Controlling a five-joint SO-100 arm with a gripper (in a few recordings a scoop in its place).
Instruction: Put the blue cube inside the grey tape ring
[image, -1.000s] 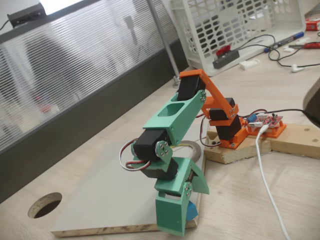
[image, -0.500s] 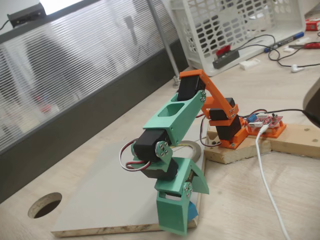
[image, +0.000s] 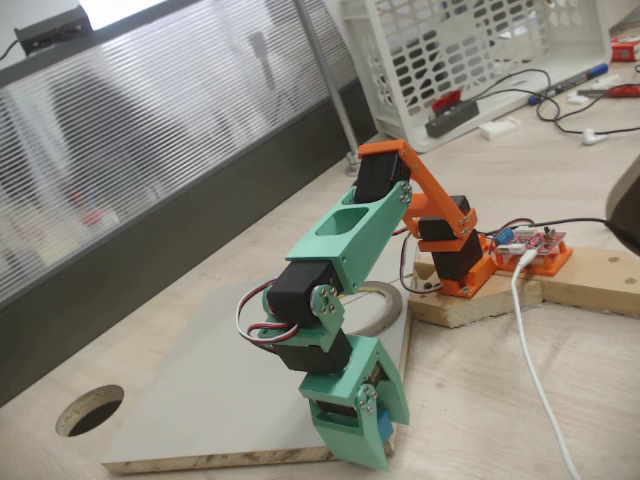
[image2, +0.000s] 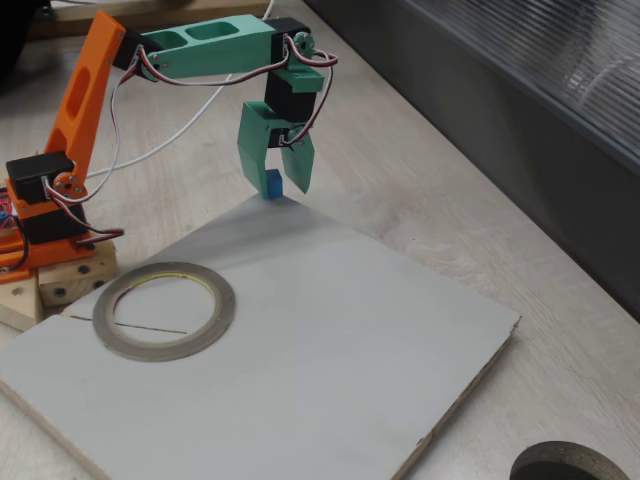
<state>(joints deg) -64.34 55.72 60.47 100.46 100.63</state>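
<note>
A small sky-blue cube (image2: 272, 184) is sitting at the grey board's far corner. A thin flat grey tape ring (image2: 164, 309) is lying flat, well apart.

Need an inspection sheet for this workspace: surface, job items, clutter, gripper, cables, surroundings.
Surface: pale wooden table with a grey board laid on it; a dark round hole is cut through the tabletop.
Job's things: blue cube at the board's far corner, between the gripper's fingers; grey tape ring flat on the board near the arm's base, nothing in its opening.
Clutter: white basket, pens, small items on the far table.
Gripper: green gripper pointing down, closing on the cube.
Cables: white cable running across the table; servo wires along the arm.
Surroundings: ribbed translucent partition behind the table.
</note>
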